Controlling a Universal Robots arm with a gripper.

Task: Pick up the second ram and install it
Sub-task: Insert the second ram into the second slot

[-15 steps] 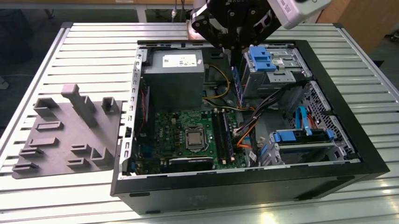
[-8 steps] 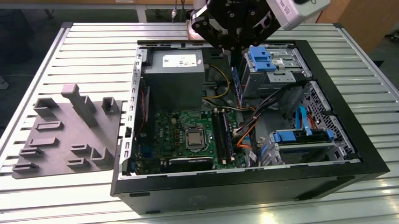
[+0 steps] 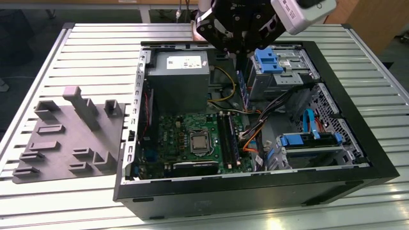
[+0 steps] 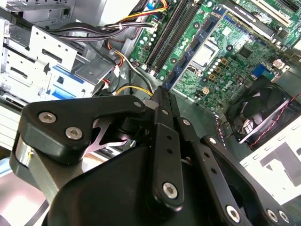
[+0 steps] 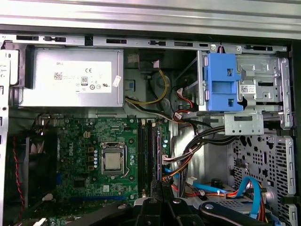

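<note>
Item, gripper [image 3: 240, 52]: I am seeing it hanging over the far part of the open computer case [image 3: 255, 191], its fingers drawn together on a thin stick; in both wrist views [image 4: 160, 92] [image 5: 160, 186] the black fingers are meeting at a narrow tip with almost no gap. Item, the second ram [image 3: 242, 84]: it is hanging edge-on just below the gripper, a thin blue-green strip held upright above the case floor, between the power supply [image 3: 176, 72] and the blue drive bracket [image 3: 267, 61], and it is sitting clear of the motherboard [image 3: 185, 139]. Item, memory slots [image 3: 225, 134]: long black rails running near-to-far just beside the processor socket [image 3: 199, 143], on its side toward the exterior view's right; in the first wrist view the slots [image 5: 143, 155] are lying directly ahead of the fingertips. Item, cables [image 5: 188, 141]: a black, orange and yellow bundle is crossing the case beside the slots. Item, fan [image 4: 258, 110]: a black unit is sitting at the board's edge in the second wrist view. Item, grey tray [image 3: 64, 143]: it is resting on the slatted tabletop [image 3: 96, 43], right beside the case on the exterior view's left, its upright blocks showing bare.
</note>
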